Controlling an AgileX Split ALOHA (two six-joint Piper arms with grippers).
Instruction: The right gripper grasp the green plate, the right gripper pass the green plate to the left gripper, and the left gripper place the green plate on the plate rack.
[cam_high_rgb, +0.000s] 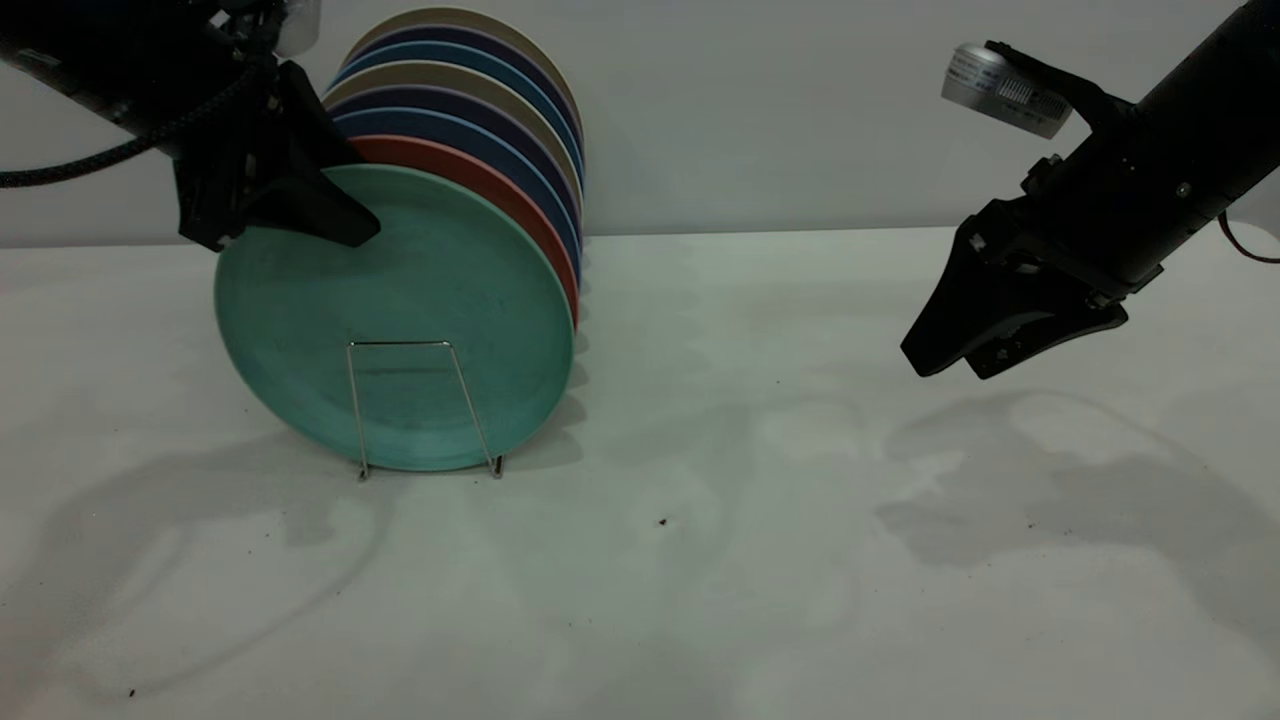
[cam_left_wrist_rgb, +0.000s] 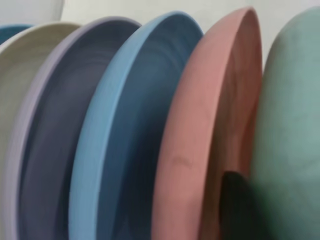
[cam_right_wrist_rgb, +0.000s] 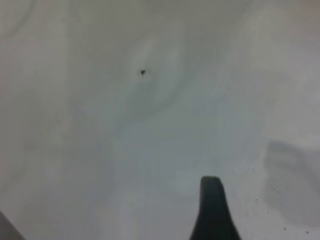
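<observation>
green plate (cam_high_rgb: 400, 320) | round, matte teal, scuffed | upright in plate rack (cam_high_rgb: 425, 405)

Plate rack (cam_high_rgb: 425, 405) mostly behind green plate (cam_high_rgb: 400, 320).

Exterior angled down, facing arms; wrist views close, downward.

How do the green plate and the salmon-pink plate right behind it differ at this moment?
The green plate stands at the front of the row, its whole face showing; the salmon-pink plate shows only a crescent of rim behind it. The left tool is at the green plate's upper edge; nothing grips the pink one. A loop of the plate rack crosses the green plate's face. Both stand on edge, leaning alike.
</observation>
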